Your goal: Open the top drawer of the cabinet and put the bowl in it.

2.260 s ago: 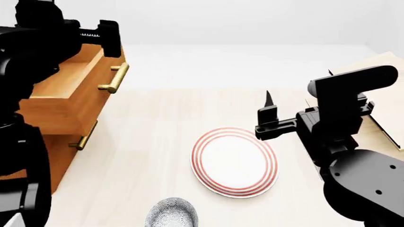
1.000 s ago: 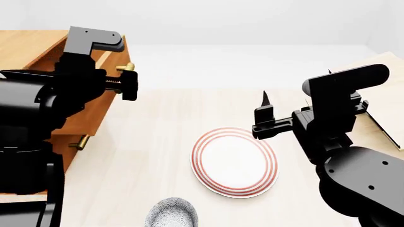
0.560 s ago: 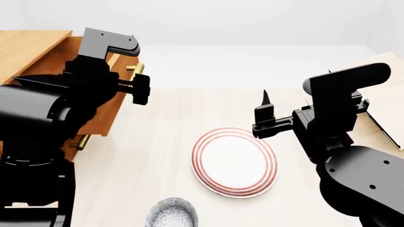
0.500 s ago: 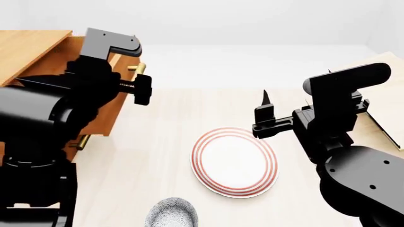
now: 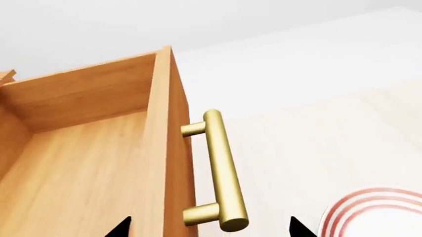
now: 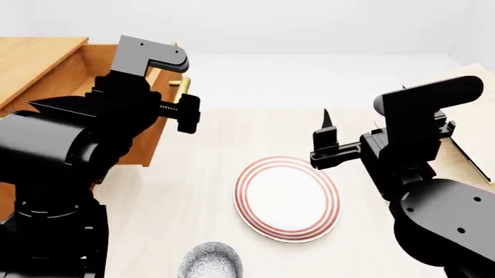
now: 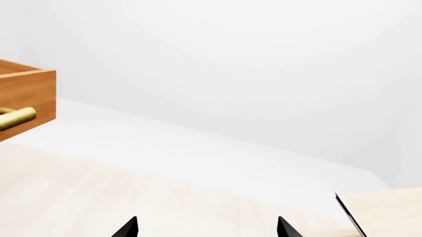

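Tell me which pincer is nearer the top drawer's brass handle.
Left. The left pincer sits right beside the brass handle of the top drawer, fingers apart. The right pincer hangs well away, beyond the plate.

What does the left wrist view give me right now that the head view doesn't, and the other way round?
Only the left wrist view shows the inside of the top drawer up close, open and bare wood, and the full brass handle with both posts, free between the left gripper tips. Only the head view shows the bowl at the near table edge, the whole plate, the right gripper hovering beyond the plate, and the cabinet top. Both show the drawer pulled out, its handle, and part of the red-ringed plate.
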